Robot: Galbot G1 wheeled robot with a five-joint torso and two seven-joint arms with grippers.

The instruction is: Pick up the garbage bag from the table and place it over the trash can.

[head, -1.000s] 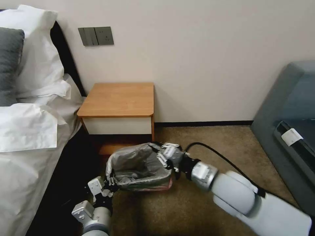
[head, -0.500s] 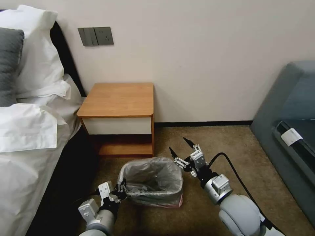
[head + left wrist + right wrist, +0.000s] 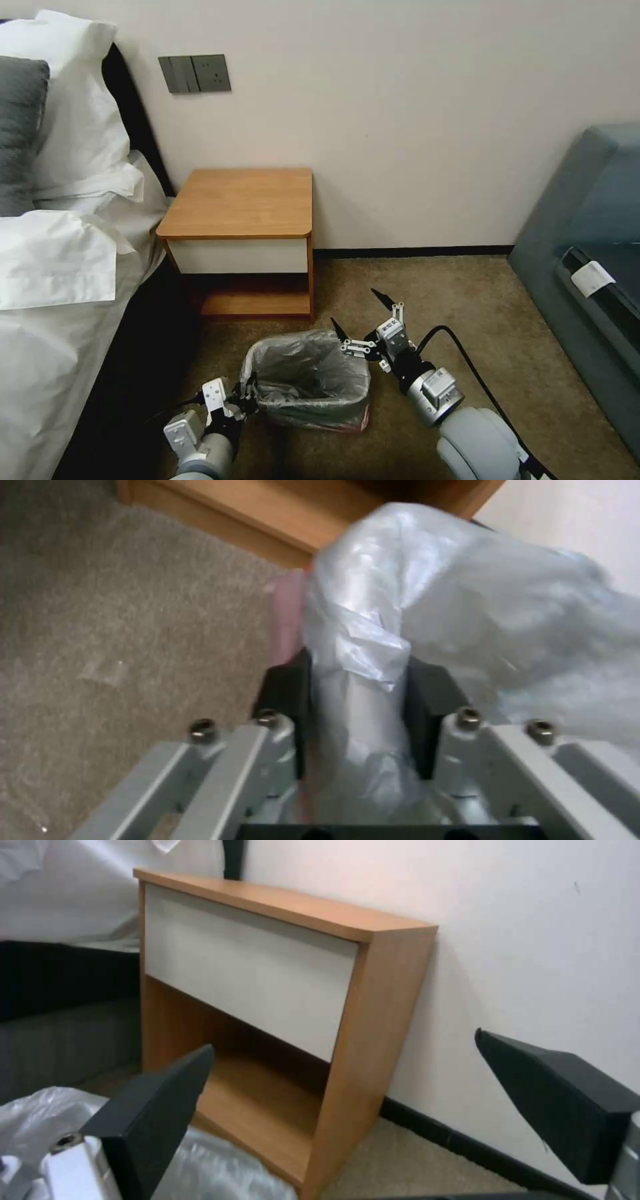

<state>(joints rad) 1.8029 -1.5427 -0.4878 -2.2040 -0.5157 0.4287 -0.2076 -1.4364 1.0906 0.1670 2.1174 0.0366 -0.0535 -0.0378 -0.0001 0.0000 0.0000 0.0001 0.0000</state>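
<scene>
Writing that could be read is too small to make out; a small white tag on the right pincer carries dark marks I cannot read. The garbage bag sits draped over the trash can on the carpet, its mouth facing up and its pink-red band hanging low on the can's front right corner. Seen from the head camera, the can's long axis runs left to right. It stands just in front of the surface, a small wooden nightstand with a white drawer front whose top is bare. The left pincer is opening around a fold of the bag at the can's left rim; the left wrist view shows the plastic between the dark fingers. The right pincer hovers just beside the can's right rim, spread wide and holding nothing. A bed lies to the left, a grey sofa to the right, and a switch plate hangs on the wall.
</scene>
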